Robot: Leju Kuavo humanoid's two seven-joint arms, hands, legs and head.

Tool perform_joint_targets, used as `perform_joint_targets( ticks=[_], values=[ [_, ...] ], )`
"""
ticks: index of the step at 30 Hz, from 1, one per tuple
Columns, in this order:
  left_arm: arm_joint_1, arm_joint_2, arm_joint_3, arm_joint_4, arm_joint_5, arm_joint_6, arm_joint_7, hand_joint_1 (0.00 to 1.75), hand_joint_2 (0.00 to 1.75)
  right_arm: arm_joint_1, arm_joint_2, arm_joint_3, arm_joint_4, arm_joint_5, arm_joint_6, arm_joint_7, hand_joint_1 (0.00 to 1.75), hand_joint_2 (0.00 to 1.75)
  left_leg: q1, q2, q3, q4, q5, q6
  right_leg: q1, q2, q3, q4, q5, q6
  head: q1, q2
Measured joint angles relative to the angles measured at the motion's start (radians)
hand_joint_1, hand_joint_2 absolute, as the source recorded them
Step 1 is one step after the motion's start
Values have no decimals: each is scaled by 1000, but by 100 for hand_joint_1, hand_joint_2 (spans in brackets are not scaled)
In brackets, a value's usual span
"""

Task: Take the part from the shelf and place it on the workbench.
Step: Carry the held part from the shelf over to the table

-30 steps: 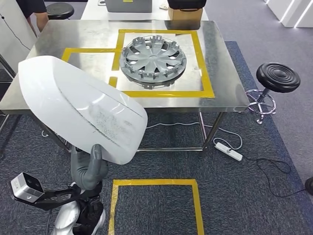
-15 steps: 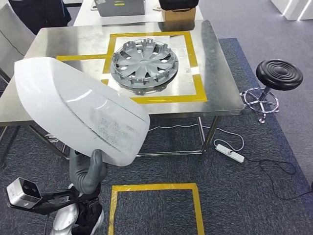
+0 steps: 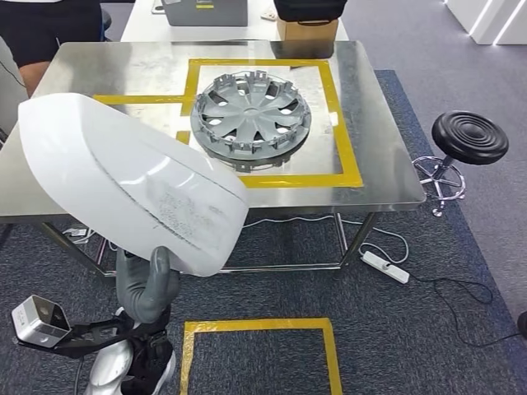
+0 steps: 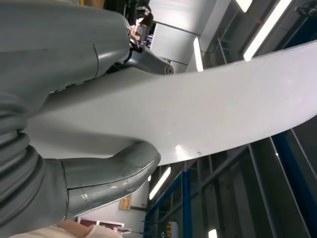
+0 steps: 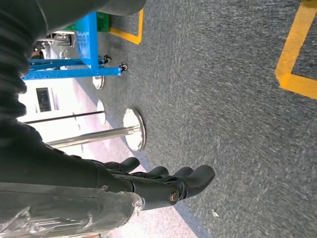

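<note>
Gripping the white part (image 3: 130,185) in the left robot hand (image 3: 146,284), short of the table (image 3: 385,156); right robot hand (image 5: 164,183) empty, fingers straight; best set down flat, left of the hubcap (image 3: 250,118)

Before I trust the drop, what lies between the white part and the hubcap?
In the head view, bare steel workbench and yellow tape separate white part from hubcap.

Even, bright light is cast from overhead. Soft glare is seen on the steel workbench (image 3: 385,156) and on the white part (image 3: 124,181). Ceiling strip lights (image 4: 258,37) are blown out in the left wrist view. The carpet (image 5: 224,99) is rendered slightly grainy.
</note>
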Motion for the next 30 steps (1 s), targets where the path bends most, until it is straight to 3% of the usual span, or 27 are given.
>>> perform_joint_targets(
  ticks=[1, 2, 3, 4, 6, 8, 11, 13, 14, 16, 17, 18, 20, 22, 24, 27, 29, 30],
  values=[
    [0, 1, 0, 0, -3, 1, 1, 175, 175, 1, 0, 0, 0, 0, 0, 0, 0, 175, -1, 0, 4, 0, -5, 2, 0, 0, -43, 64, -17, 0, 0, 0],
    [1, 1, 0, 0, -6, 1, 1, 175, 175, 3, 0, 0, 0, 1, 1, 0, 0, 175, -2, -1, 9, 0, -10, 3, 1, 0, -76, 104, -16, 0, 0, 0],
    [1, 2, 0, 0, -8, 0, 0, 175, 175, 4, 0, 0, 0, 2, 2, 0, 0, 175, -2, -2, 16, 0, -16, 3, 2, 0, -93, 109, 5, 0, 0, 0],
    [1, 2, 0, 0, -10, 0, -1, 175, 175, 5, 0, 0, 0, 3, 2, 0, 0, 175, -3, -4, 26, 0, -23, 3, 2, 0, -90, 72, 46, -2, 1, 0],
    [1, 2, 0, 0, -14, -2, -4, 175, 175, 4, 0, 0, 0, 6, 2, -2, 0, 175, -4, -5, 45, 1, -37, -2, 3, -2, -50, -55, 132, -6, 1, 0],
    [1, 2, 0, 0, -16, -3, -5, 175, 175, 1, 0, 0, 0, 8, 3, -2, 0, 175, -7, -6, 55, 1, -49, -12, 5, -3, -16, -137, 164, -14, 0, 0],
    [1, 2, -1, 0, -15, -4, -5, 175, 175, 2, 0, 1, 0, 9, 3, -2, 0, 175, -7, -5, 61, -3, -55, -27, 6, -1, -6, -153, 159, -30, -1, 0],
    [0, 2, -1, -1, -10, -4, -5, 175, 175, 3, 0, 0, 0, 9, 3, -2, 0, 175, -6, -4, 50, 29, -73, -39, 2, -1, 7, -158, 159, -41, -5, 0],
    [0, 2, -1, -1, -8, -4, -5, 175, 175, 3, 0, 0, 0, 9, 3, -2, 0, 175, -5, -2, 28, 73, -93, -43, 0, -1, 15, -160, 158, -45, -7, 0],
    [1, 2, 0, -1, -1, -1, -5, 175, 175, 2, 0, 1, 0, 7, 3, -1, 0, 175, -4, -2, -48, 198, -136, -50, -1, -1, 26, -161, 150, -51, -11, 0],
    [2, 2, 1, -1, 1, 1, -5, 175, 175, 3, 0, 1, 0, 7, 3, -1, 0, 175, -3, -2, -84, 245, -143, -52, -1, -1, 32, -161, 144, -51, -11, 0],
    [3, 2, 1, -1, 3, 3, -5, 175, 175, 3, 0, 1, 0, 6, 3, -1, 0, 175, -3, -2, -105, 262, -129, -52, -1, 0, 39, -161, 137, -51, -11, 0],
    [3, 2, 2, -1, 4, 6, -4, 175, 175, 5, 1, 0, 0, 5, 3, 0, 0, 175, -3, -1, -94, 193, -52, -48, -2, 2, 58, -161, 121, -47, -11, 0],
    [3, 1, 2, -1, 5, 10, -4, 175, 175, 5, 1, 0, 0, 5, 3, 0, 0, 175, -4, -1, -46, 73, 16, -42, 0, 5, 71, -160, 102, -38, -13, 0],
    [3, 0, 2, -1, 5, 14, -2, 175, 175, 3, 2, 0, 0, 4, 2, 0, 0, 175, -5, -2, -18, 15, 24, -32, 4, 6, 77, -163, 87, -28, -13, 0],
    [4, -3, 3, -1, 9, 18, -1, 175, 175, 0, 2, 0, 0, 4, 2, 0, 0, 175, -3, -4, -10, 6, 10, -16, 4, 3, 88, -169, 74, -15, -10, 0],
    [4, -6, 3, -2, 10, 18, -1, 175, 175, 0, 2, 0, 0, 4, 2, 0, 0, 175, 1, -3, -4, 2, 4, -6, 4, 1, 61, -108, 40, -6, -5, 0],
    [4, -7, 2, -2, 10, 18, -1, 175, 175, 0, 2, 0, 0, 4, 2, 0, 0, 175, 1, -3, -1, 2, 1, -2, 4, 0, 26, -46, 14, -3, -3, 0]
  ],
)
